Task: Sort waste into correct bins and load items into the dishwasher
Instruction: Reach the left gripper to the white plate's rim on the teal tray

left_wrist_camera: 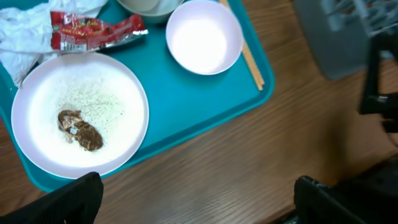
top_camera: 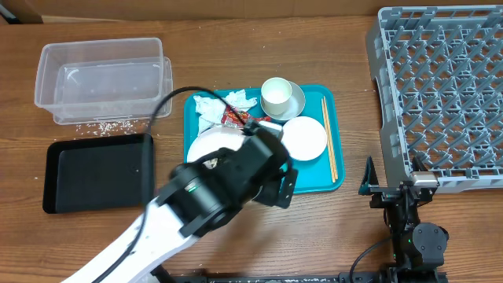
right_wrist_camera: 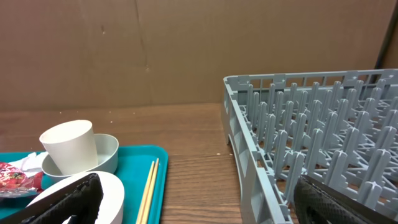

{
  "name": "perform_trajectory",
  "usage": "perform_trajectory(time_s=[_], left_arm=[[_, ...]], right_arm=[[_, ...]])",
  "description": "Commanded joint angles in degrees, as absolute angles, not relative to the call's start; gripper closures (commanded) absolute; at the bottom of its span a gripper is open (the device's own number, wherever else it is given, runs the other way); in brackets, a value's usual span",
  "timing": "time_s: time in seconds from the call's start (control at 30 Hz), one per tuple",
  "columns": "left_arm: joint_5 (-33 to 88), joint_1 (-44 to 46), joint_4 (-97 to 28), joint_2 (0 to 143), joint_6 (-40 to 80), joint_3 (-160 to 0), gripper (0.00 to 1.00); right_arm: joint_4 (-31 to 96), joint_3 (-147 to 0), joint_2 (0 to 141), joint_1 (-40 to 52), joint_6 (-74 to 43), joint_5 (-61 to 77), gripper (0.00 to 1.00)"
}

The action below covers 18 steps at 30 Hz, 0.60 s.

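On the teal tray [left_wrist_camera: 186,106] lie a white plate [left_wrist_camera: 81,112] with brown food scraps [left_wrist_camera: 81,129] and rice, a red wrapper [left_wrist_camera: 93,31], a crumpled napkin [left_wrist_camera: 25,31], a white bowl [left_wrist_camera: 204,37] and chopsticks [left_wrist_camera: 249,59]. The cup in a grey bowl stands at the tray's back. My left gripper [left_wrist_camera: 199,205] is open and empty above the table at the tray's front edge, near the plate. My right gripper [right_wrist_camera: 205,208] is open and empty, above the table at the front-left corner of the grey dish rack [right_wrist_camera: 311,137]. The clear tub [top_camera: 102,79] and black tray [top_camera: 98,173] sit at the left.
Loose rice grains [top_camera: 102,126] lie on the table in front of the clear tub. My left arm [top_camera: 196,204] crosses over the plate's front part in the overhead view. The dish rack [top_camera: 444,86] fills the right side.
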<state>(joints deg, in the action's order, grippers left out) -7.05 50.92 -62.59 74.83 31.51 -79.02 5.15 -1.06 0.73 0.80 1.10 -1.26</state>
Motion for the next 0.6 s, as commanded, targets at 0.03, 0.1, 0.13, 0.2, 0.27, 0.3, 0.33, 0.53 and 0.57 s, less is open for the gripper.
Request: perform_trajectory(time_s=[0.03,0.1,0.13,0.2,0.27,0.3,0.33,0.53,0.57], left_arm=[[-9.6,50.5,-59.9,81.7,32.2,-80.0,0.0],[-10.0,50.2,-57.9,83.9,32.2,-80.0,0.0],[-10.8,50.2,-57.0,84.9,32.5,-80.0,0.02],[-14.7,50.2,-56.0,87.0,34.7,-80.0,0.11],[-21.6,50.2,-56.8,90.6,42.0,-80.0,0.13],[-22.8,50.1,-57.0,91.7,44.3,-80.0,0.13],[-23.4,50.0,-57.2,92.9,46.4,-80.0,0.13],[-23.6,48.6,-56.5,100.7,54.3,-80.0,0.25],[-23.7,48.3,-56.6,101.8,55.5,-80.0,0.27]], right_arm=[[4.8,-0.5,0.2,0.6,1.1,-0.9,0.0],[4.8,-0.5,0.2,0.6,1.1,-0.9,0.0],[4.8,-0.5,0.2,0.6,1.1,-0.9,0.0],[4.8,-0.5,0.2,0.6,1.1,-0.9,0.0],[4.8,-0.5,0.2,0.6,1.1,-0.9,0.0],[4.8,-0.5,0.2,0.6,1.1,-0.9,0.0],[4.8,-0.5,0.2,0.6,1.1,-0.9,0.0],[4.8,-0.5,0.2,0.6,1.1,-0.9,0.0],[4.8,-0.5,0.2,0.6,1.1,-0.9,0.0]])
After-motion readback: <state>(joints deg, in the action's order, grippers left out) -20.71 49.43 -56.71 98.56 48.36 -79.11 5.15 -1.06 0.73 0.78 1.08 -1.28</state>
